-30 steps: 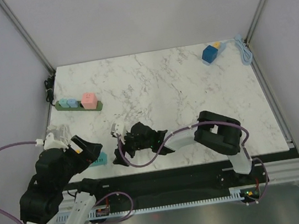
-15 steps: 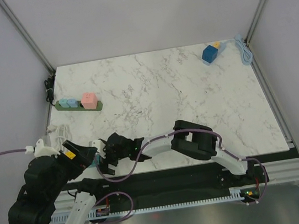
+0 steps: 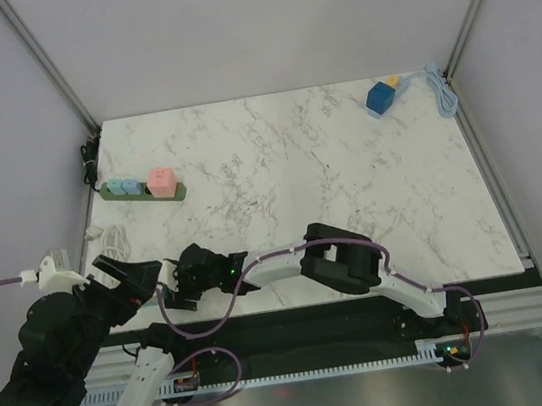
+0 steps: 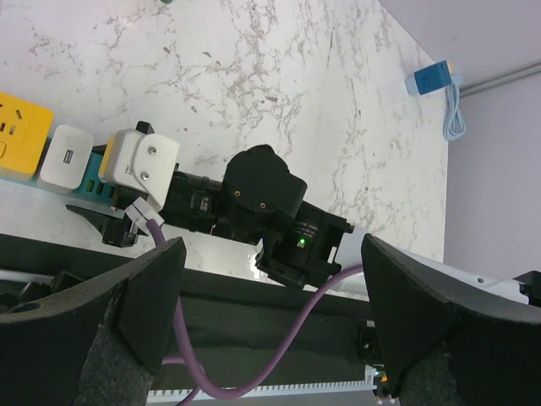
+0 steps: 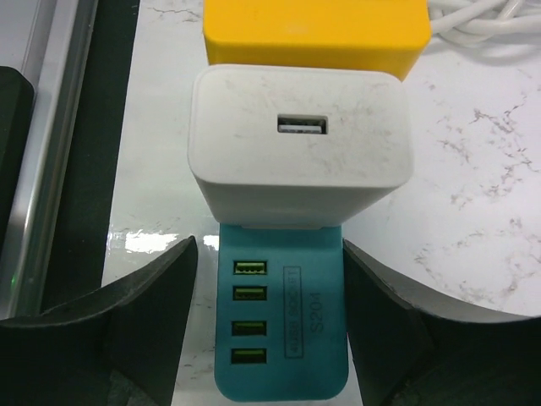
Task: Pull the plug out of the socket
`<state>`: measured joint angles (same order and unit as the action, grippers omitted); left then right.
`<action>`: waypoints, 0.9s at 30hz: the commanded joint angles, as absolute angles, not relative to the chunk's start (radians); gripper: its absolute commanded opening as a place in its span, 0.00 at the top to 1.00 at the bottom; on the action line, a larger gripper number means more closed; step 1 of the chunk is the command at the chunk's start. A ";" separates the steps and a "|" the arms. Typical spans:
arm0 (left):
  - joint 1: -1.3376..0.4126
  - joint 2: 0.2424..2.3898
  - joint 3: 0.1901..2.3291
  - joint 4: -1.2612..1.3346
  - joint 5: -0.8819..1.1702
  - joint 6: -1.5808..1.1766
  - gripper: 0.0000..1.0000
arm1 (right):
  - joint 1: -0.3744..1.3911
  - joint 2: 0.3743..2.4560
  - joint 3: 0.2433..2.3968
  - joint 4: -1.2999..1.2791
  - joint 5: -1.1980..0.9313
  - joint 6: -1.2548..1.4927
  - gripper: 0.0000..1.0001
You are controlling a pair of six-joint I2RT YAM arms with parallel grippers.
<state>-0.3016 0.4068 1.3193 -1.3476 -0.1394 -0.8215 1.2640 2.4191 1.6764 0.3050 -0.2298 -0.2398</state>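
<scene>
A white USB charger plug (image 5: 300, 156) sits in a teal socket strip (image 5: 283, 321) at the table's near left edge, with a yellow plug (image 5: 313, 34) right behind it. My right gripper (image 5: 269, 330) is open, one finger on each side of the strip's free end, just short of the white plug. In the left wrist view the white plug (image 4: 66, 156), yellow plug (image 4: 17, 135) and teal strip (image 4: 95, 176) show at the left, with my right gripper (image 4: 106, 222) over them. My left gripper (image 4: 270, 321) is open and empty, held high above. In the top view my left arm hides the strip.
A green power strip (image 3: 143, 191) with blue and pink plugs lies at the far left. A blue adapter (image 3: 380, 97) with its cable (image 3: 442, 90) lies at the far right corner. A white cord (image 5: 478, 17) coils beside the yellow plug. Purple cables hang off the front edge.
My right arm has swung left along the near edge and brought its open gripper around the teal strip. My left arm has drawn back towards the near left.
</scene>
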 commanded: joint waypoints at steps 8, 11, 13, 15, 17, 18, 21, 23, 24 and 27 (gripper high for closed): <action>-0.304 0.425 1.296 -1.482 -0.158 -0.793 0.09 | 1.261 2.457 1.658 0.173 -0.124 -0.399 0.37; -0.304 0.423 1.281 -1.470 -0.156 -0.787 0.09 | 1.255 2.459 1.663 0.169 -0.110 -0.399 0.46; -0.304 0.420 1.258 -1.453 -0.147 -0.785 0.09 | 1.244 2.454 1.658 0.169 -0.115 -0.394 0.50; -0.304 0.423 1.250 -1.442 -0.143 -0.776 0.09 | 1.235 2.453 1.652 0.166 -0.129 -0.384 0.62; -0.304 0.428 1.244 -1.434 -0.146 -0.770 0.09 | 1.217 2.444 1.643 0.153 -0.146 -0.382 0.70; -0.304 0.429 1.243 -1.431 -0.146 -0.769 0.09 | 1.213 2.439 1.638 0.147 -0.150 -0.382 0.74; -0.304 0.437 1.241 -1.417 -0.155 -0.764 0.09 | 1.204 2.410 1.596 0.130 -0.149 -0.403 0.79; -0.304 0.442 1.239 -1.410 -0.164 -0.762 0.09 | 1.197 2.384 1.574 0.123 -0.146 -0.413 0.82; -0.304 0.442 1.236 -1.405 -0.164 -0.761 0.09 | 1.195 2.373 1.548 0.120 -0.150 -0.414 0.84; -0.304 0.446 1.213 -1.390 -0.164 -0.759 0.10 | 1.177 2.323 1.482 0.115 -0.160 -0.417 0.87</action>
<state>-0.3016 0.4232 1.2316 -1.3556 -0.1413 -0.7940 1.2201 2.3459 1.5795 0.2901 -0.2085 -0.3603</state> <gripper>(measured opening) 0.904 0.601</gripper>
